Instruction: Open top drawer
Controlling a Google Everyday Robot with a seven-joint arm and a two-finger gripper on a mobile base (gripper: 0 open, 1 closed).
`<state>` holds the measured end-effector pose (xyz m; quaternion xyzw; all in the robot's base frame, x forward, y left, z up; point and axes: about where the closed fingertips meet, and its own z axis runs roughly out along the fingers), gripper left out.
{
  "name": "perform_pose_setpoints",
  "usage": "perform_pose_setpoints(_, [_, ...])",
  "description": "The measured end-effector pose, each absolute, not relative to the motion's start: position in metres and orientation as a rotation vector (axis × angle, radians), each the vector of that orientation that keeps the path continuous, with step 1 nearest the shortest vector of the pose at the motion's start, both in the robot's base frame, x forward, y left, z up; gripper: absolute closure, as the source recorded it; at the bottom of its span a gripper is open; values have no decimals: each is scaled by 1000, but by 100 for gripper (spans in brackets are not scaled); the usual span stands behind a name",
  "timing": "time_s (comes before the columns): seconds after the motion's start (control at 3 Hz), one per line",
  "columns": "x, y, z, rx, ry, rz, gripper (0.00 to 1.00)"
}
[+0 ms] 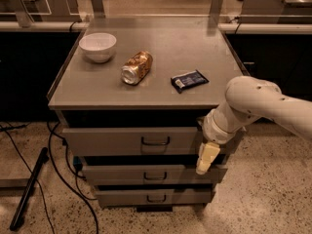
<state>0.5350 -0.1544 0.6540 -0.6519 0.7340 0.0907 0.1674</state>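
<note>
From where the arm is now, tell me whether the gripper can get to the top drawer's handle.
Probably yes. The gripper hangs at the right end of the top drawer, pointing down, and the handle sits at the drawer's middle, off to its side. Nothing stands between them.
</note>
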Motion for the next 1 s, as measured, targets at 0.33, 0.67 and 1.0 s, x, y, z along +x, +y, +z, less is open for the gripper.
perform_pose_setpoints(0.33, [533, -157, 648, -1896, 2145, 302, 0])
perform_pose_setpoints(0.67, [531, -159, 647, -1913, 2177, 323, 0])
perform_pose_setpoints(1.0, [529, -159, 647, -1916, 2182, 329, 0])
